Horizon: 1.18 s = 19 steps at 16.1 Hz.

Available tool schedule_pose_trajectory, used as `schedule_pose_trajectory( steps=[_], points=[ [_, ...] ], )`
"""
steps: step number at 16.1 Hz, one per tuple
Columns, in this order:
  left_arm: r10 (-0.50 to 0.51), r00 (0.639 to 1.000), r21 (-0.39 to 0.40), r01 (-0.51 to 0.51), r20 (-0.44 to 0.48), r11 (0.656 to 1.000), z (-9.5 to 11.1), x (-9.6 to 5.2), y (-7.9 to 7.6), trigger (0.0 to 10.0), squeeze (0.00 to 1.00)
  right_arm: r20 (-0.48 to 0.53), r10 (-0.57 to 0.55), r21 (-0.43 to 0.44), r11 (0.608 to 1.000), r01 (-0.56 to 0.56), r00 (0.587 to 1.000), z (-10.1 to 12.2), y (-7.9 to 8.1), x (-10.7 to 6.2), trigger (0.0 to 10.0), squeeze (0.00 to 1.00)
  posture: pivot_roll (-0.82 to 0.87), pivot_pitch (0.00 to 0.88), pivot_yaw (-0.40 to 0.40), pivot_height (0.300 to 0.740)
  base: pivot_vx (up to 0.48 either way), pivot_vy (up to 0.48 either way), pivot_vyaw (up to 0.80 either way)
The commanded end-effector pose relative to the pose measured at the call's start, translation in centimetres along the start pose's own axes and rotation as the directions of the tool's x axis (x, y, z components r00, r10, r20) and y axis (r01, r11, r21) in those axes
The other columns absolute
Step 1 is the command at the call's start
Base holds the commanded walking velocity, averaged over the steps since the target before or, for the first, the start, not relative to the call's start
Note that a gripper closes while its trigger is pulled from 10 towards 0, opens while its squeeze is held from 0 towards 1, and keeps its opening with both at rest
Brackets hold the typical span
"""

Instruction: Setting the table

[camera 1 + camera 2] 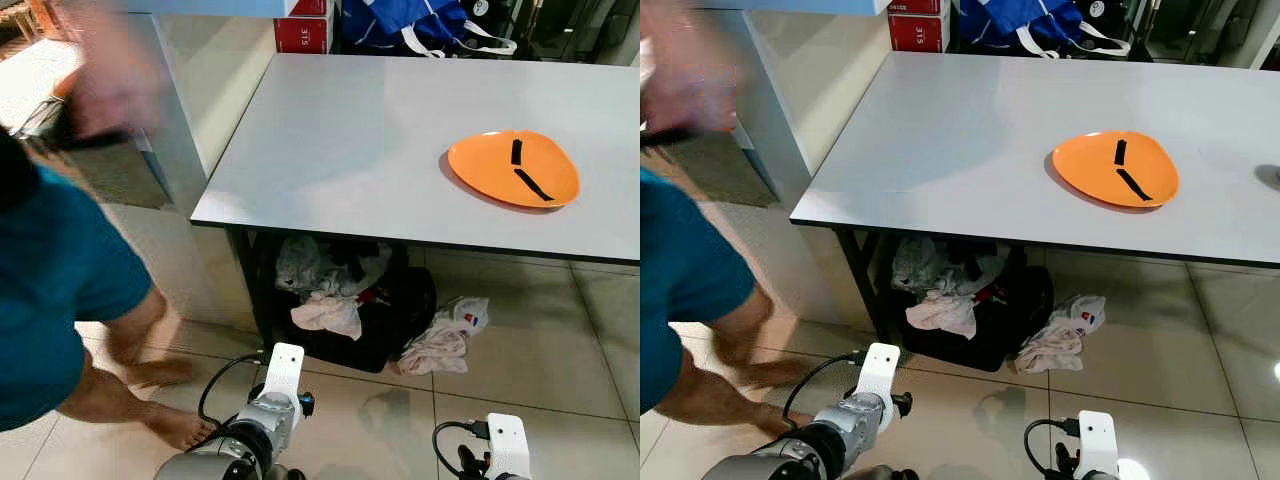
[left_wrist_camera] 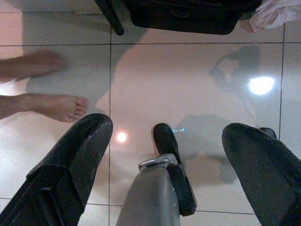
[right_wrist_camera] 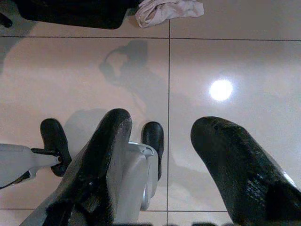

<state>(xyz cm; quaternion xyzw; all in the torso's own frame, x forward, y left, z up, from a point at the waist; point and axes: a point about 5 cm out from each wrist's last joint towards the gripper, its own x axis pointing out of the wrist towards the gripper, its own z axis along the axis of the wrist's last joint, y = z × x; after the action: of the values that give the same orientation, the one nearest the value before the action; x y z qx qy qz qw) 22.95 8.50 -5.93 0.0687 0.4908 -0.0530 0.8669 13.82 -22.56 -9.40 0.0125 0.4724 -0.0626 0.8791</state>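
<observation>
The orange plate (image 1: 513, 168) lies flat on the grey bench (image 1: 350, 140), toward the bench's right side and set back from its front edge, with two dark strips on its face that we cannot identify. We judge it stiff and light, probably plastic or glazed, so smooth and apt to slide; since it is shallow, we would pinch it at the rim nearest the front edge, one finger over and one under. Left of the bench, a person (image 1: 50, 270) stands barefoot on the tiled floor (image 1: 560, 350), blurred. Under the bench sits a dark bag (image 1: 345, 300) with crumpled cloths (image 1: 440, 340) spilling beside it. Our left gripper (image 2: 162, 155) hangs low over the floor in front of the bench, fingers wide and holding nothing. Our right gripper (image 3: 162, 155) hangs likewise, fingers spread and empty.
</observation>
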Motion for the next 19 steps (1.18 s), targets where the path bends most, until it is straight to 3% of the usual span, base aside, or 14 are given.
schedule_pose_trajectory(
  steps=[1,9,13,19],
  points=[
    [-0.006,1.0,0.012,0.006,0.011,1.0,0.35,-0.03,-0.16,10.0,0.0,0.01,-0.01,-0.002,1.0,0.01,1.0,0.28,-0.31,0.01,10.0,0.0,-0.09,0.0,0.06,0.735,0.0,0.0,0.0],
    [-0.053,0.998,0.018,0.052,0.029,0.998,0.76,-0.1,-0.72,10.0,0.0,0.023,-0.023,-0.006,1.0,0.023,0.999,0.62,-0.79,0.01,10.0,0.0,-0.09,0.0,0.053,0.735,0.0,0.0,0.0],
    [-0.049,0.998,0.028,0.048,0.025,0.998,0.66,-0.04,-0.29,10.0,0.0,0.016,-0.019,-0.013,1.0,0.019,1.0,0.47,-0.4,0.04,10.0,0.0,-0.08,0.0,0.042,0.735,0.0,0.0,0.0],
    [-0.096,0.995,0.103,0.093,0.026,0.99,0.68,-0.09,-0.73,10.0,0.0,0.015,-0.036,0.023,0.999,0.036,0.999,0.22,-0.75,-0.07,10.0,0.0,-0.1,0.0,0.066,0.735,0.0,0.0,0.0]
  ],
)
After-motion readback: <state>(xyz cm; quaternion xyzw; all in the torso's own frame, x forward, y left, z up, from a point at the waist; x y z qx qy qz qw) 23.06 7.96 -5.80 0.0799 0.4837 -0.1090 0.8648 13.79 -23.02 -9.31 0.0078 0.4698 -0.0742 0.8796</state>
